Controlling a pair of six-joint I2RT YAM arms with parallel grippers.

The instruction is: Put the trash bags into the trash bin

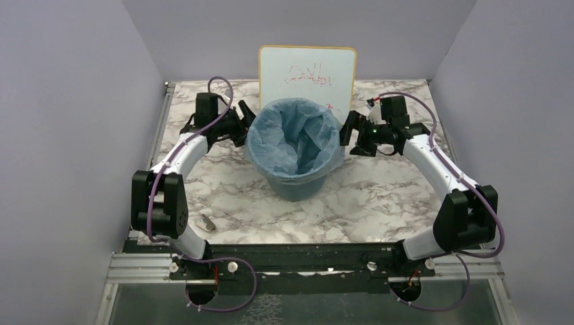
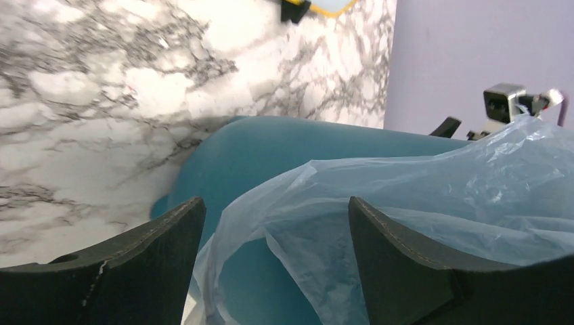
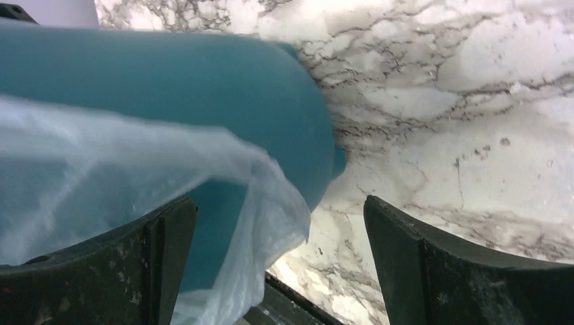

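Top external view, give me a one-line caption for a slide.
Both open grippers, left gripper and right gripper, flank the teal trash bin, lined with the light-blue trash bag.

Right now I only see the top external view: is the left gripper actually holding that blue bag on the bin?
Observer: Not clamped. In the left wrist view the left gripper has its fingers apart, with a fold of the trash bag hanging between them.
Operator: And the right one?
Observer: The right gripper is open too; the bag's edge drapes beside one finger.
Operator: Does the bag cover the bin's outside?
Observer: Only near the rim. Below it the teal trash bin wall is bare.
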